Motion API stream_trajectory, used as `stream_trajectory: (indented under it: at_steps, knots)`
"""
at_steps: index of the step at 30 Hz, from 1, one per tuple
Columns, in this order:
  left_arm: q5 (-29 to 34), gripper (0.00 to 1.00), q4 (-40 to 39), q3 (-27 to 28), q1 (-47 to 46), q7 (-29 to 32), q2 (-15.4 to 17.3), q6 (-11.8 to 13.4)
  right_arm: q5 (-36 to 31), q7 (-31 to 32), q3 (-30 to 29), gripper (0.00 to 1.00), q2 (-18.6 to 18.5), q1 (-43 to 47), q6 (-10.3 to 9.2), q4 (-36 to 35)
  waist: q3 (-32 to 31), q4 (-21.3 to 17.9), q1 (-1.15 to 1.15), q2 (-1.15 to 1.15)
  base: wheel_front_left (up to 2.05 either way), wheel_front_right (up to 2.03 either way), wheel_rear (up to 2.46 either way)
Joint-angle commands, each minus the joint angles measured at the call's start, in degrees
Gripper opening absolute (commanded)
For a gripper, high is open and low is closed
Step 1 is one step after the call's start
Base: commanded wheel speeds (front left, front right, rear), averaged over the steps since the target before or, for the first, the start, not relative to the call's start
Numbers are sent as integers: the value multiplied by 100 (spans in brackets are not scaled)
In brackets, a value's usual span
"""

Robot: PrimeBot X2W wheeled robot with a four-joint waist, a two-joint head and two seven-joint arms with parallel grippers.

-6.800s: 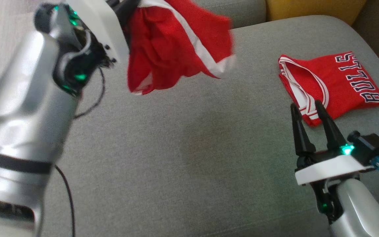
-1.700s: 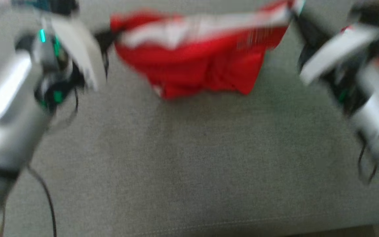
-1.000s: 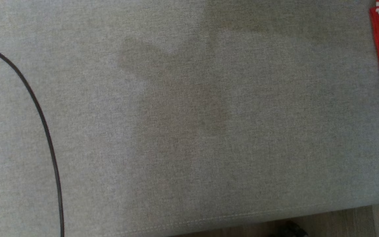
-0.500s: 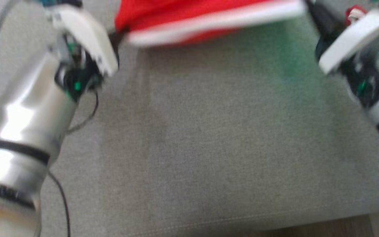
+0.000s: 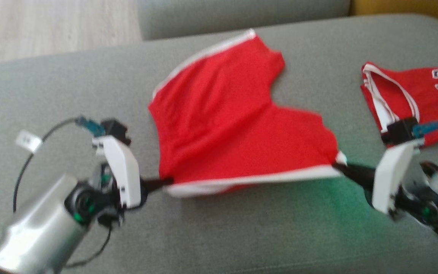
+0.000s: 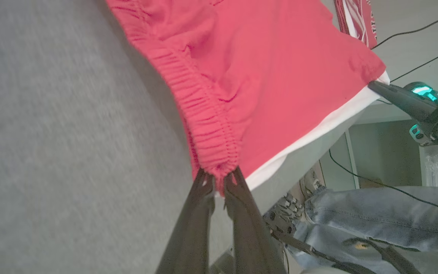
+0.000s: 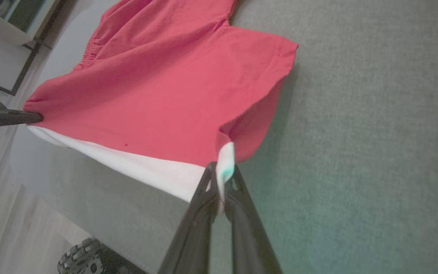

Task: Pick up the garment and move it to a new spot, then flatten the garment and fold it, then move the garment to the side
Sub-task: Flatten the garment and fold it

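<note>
The garment [image 5: 234, 125] is a pair of red shorts with white side stripes, spread over the grey sofa cushion [image 5: 242, 236] with its near edge stretched taut between both grippers. My left gripper [image 5: 164, 182] is shut on the elastic waistband corner [image 6: 219, 167]. My right gripper [image 5: 338, 165] is shut on the white-striped leg corner [image 7: 224, 167]. The far parts of the shorts [image 7: 165, 76] lie on the cushion, while the near white-edged hem [image 5: 249, 180] hangs just above it.
A folded red jersey [image 5: 413, 102] with white trim and lettering lies at the right of the cushion. A black cable [image 5: 32, 148] loops by my left arm. A person's jeans-clad leg and shoe [image 6: 356, 224] stand past the sofa's front edge. Wooden floor [image 5: 51, 30] lies far left.
The head camera has swung widely. The shorts, earlier held up and bunched between both grippers, now lie spread out over the cushion, still held at two corners.
</note>
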Motion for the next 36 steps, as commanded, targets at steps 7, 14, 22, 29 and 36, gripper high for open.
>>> stream_trajectory:
  at_steps: [7, 14, 22, 29, 36]
  knots:
    - [-651, 0, -1747, 381, 363, 647, 893, 713, 287, 548, -465, 0, -1001, 355, 39, -1063, -168, 97, 0, 0, 0, 0, 0]
    - [-1389, 0, -2231, 667, -272, 1639, 1001, 1086, 867, 1627, -966, 0, -1033, -279, 39, -1145, 475, 252, 0, 0, 0, 0, 0]
    - [-1649, 0, -1712, 898, -1445, 2238, 728, 1441, 1512, 2833, -1366, 0, -616, -1779, 39, -241, 1480, 565, 0, 0, 0, 0, 0]
    - [-1738, 0, -1375, 1098, -2136, 2337, 460, 1583, 1651, 3220, -1496, 0, -125, -2844, 39, 793, 2046, 857, 0, 0, 0, 0, 0]
    - [-1758, 0, -1204, 1306, -2611, 2253, 291, 1635, 1523, 3330, -1541, 0, 282, -3802, 39, 1659, 2497, 1103, 0, 0, 0, 0, 0]
